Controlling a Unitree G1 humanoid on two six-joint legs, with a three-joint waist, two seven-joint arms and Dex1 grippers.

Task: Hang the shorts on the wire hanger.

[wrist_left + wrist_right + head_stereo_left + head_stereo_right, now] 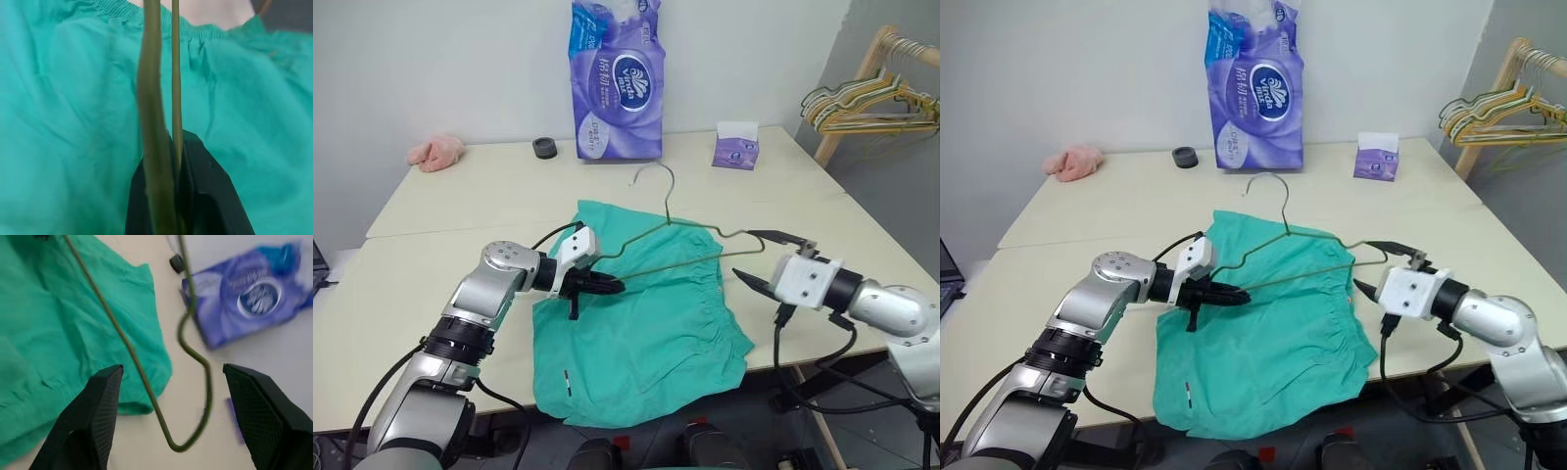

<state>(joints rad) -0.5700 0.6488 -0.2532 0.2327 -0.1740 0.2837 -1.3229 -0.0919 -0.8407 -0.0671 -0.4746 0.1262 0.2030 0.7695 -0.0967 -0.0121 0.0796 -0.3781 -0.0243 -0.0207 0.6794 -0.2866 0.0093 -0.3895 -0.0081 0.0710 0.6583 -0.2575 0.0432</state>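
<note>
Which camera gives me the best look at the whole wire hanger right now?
The left eye view: the wire hanger shows from hook to right corner, over the shorts, its left corner hidden in the left gripper. The left wrist view shows two wires between that gripper's fingers; the right wrist view shows its bent end between open fingers.

Printed packaging at the top centre of the frame

The purple tissue pack [616, 80] is showing a white oval logo and Chinese characters, too small to be read; the small purple tissue box [735, 147] is carrying no legible print.

Left gripper [607, 285] clamped shut, right gripper [762, 258] spread wide.
</note>
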